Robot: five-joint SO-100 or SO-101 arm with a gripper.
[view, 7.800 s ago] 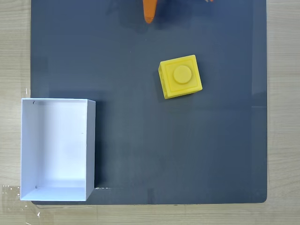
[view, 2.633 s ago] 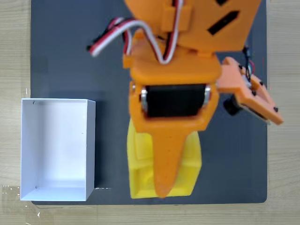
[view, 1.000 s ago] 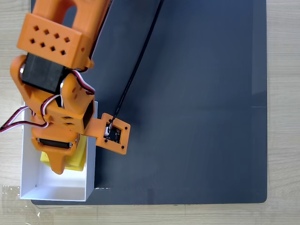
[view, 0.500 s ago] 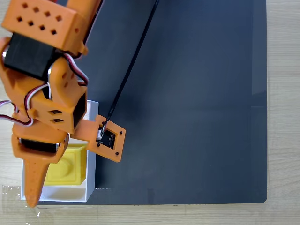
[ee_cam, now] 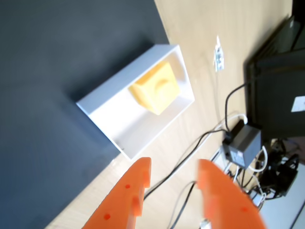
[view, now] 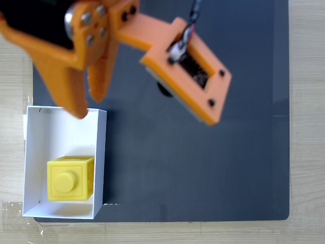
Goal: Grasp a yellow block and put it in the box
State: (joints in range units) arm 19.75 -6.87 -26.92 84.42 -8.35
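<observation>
The yellow block (view: 70, 179) lies stud-up in the lower half of the white box (view: 100, 152) at the lower left of the fixed view. My orange gripper (view: 88, 107) hangs high over the box's top edge, close to the camera and blurred. It is open with nothing between its fingers, well apart from the block. In the wrist view the gripper (ee_cam: 174, 167) enters from the bottom, its jaws spread. Beyond it the yellow block (ee_cam: 155, 88) sits inside the box (ee_cam: 114, 121).
The box rests on the corner of a dark grey mat (view: 203, 168) on a wooden table (view: 307, 152). The orange wrist-camera mount (view: 185, 66) juts over the mat's upper middle. Off the table's edge, the wrist view shows cables and a power adapter (ee_cam: 243, 143).
The gripper has let go of the yellow block and risen away from the box toward the top of the fixed view. The block stays in the box.
</observation>
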